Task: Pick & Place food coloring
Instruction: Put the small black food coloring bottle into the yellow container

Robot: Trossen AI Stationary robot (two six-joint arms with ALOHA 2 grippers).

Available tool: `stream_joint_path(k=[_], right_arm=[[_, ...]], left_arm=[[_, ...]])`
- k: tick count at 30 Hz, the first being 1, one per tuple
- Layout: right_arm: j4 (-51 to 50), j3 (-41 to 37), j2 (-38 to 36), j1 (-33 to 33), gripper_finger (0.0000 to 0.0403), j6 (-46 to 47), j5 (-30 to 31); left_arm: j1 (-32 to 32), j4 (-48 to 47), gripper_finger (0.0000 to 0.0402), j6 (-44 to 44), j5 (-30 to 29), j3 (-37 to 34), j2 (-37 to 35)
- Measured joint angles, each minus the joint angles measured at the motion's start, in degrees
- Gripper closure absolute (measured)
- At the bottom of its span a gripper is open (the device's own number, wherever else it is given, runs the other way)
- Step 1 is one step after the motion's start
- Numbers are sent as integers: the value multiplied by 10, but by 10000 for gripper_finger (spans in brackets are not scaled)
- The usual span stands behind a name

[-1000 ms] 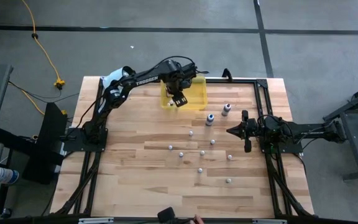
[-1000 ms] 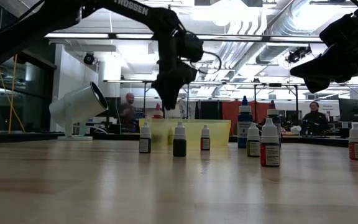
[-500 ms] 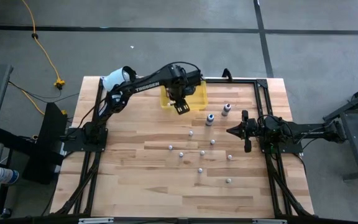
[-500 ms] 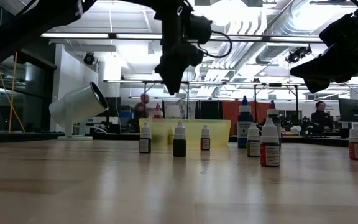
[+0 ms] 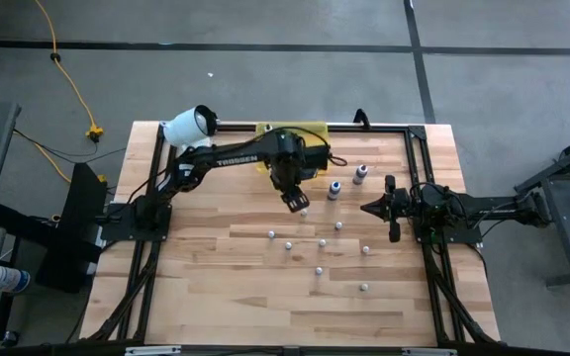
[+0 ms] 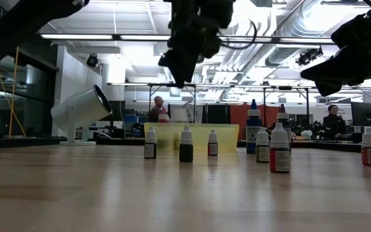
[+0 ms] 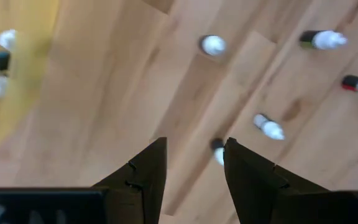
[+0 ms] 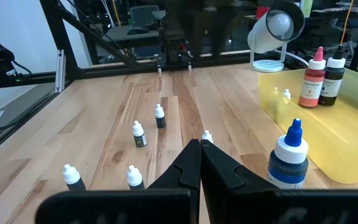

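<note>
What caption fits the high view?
Left gripper hangs open above a small bottle; right gripper waits shut.

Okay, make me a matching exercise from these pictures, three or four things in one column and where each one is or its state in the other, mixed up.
Things
1. left gripper
2. right gripper
3. yellow tray
4. blue-capped bottle

Places or states
A. shut, by the table's right side
B. holds two taller bottles
C. open, above the small droppers
D. stands on the table beside the tray

Pairs: 1-C, 2-A, 3-B, 4-D
</note>
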Motion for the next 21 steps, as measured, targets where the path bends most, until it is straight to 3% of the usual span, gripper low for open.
stream_joint_path(k=[9, 15, 21], right_arm=[[0, 0, 0, 0, 402, 0, 0], [0, 0, 0, 0, 402, 0, 0], [0, 0, 0, 0, 402, 0, 0]], left_arm=[[-72, -1, 252, -54, -16, -7, -1], [-97, -1, 252, -224, -18, -29, 0], [-122, -1, 252, -332, -51, -64, 0]])
